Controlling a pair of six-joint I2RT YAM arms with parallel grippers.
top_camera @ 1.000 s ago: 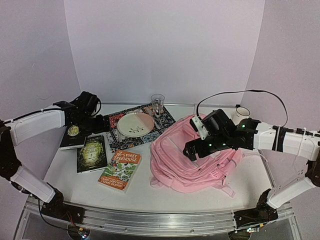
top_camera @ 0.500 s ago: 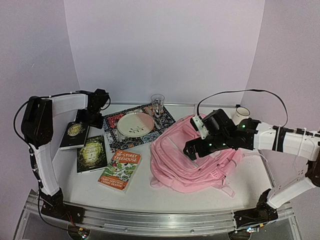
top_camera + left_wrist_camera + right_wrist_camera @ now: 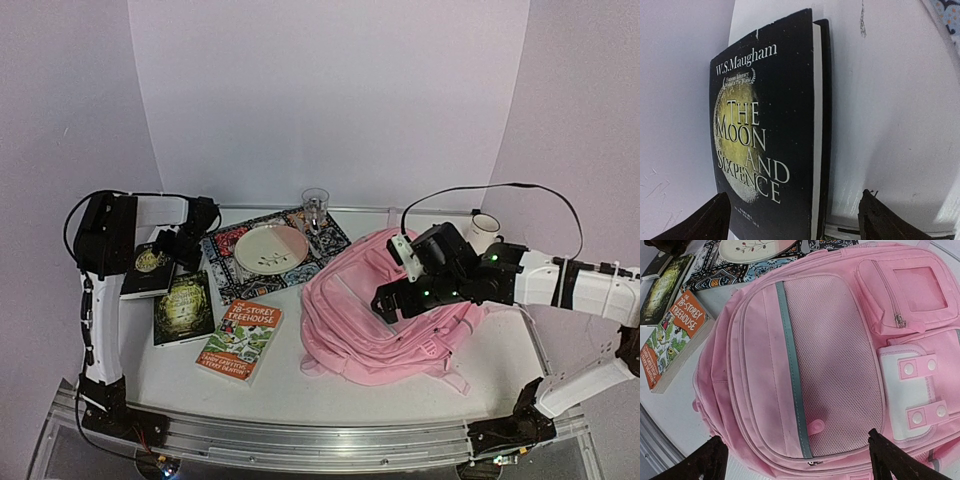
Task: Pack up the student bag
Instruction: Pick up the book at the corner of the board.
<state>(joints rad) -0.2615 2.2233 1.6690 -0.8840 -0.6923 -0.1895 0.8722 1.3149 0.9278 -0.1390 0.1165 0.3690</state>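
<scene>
Student bag (image 3: 350, 325) lies flat on right half of table (image 3: 150, 370), front pockets up, white patch (image 3: 900, 390) showing. Your right gripper (image 3: 392, 300) hangs just above bag, fingers spread wide, holding nothing. Orange book (image 3: 240, 338) lies just left of bag, green book (image 3: 185, 305) beside it. Your left gripper (image 3: 797, 215) hovers over black book (image 3: 765, 125) at far left, fingers spread wide, nothing pinched. Plate (image 3: 270, 248) sits on patterned mat (image 3: 228, 270) behind books. Glass (image 3: 315, 208) and white cup (image 3: 483, 228) stand at back.
</scene>
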